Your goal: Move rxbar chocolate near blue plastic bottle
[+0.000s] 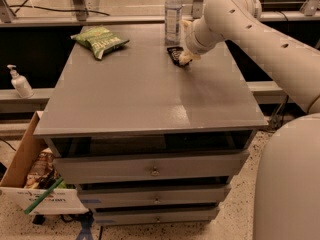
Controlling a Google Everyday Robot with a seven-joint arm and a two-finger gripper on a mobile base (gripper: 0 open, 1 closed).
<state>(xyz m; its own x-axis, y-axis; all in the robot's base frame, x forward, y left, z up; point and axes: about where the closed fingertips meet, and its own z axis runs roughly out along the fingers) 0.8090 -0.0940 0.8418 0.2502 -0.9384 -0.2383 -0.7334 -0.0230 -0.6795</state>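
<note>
The rxbar chocolate [175,53], a small black bar, lies on the grey cabinet top [140,89] near its far right side. The blue plastic bottle [173,15], clear with a white cap, stands upright just behind the bar at the far edge. My gripper [185,58] is at the end of the white arm coming in from the right. It sits right at the bar's right end, low over the top. The arm hides part of the bar.
A green chip bag [100,40] lies at the far left of the top. A white pump bottle [19,82] stands on a ledge to the left. A cardboard box [30,179] with items sits on the floor at left. Drawers [152,170] front the cabinet.
</note>
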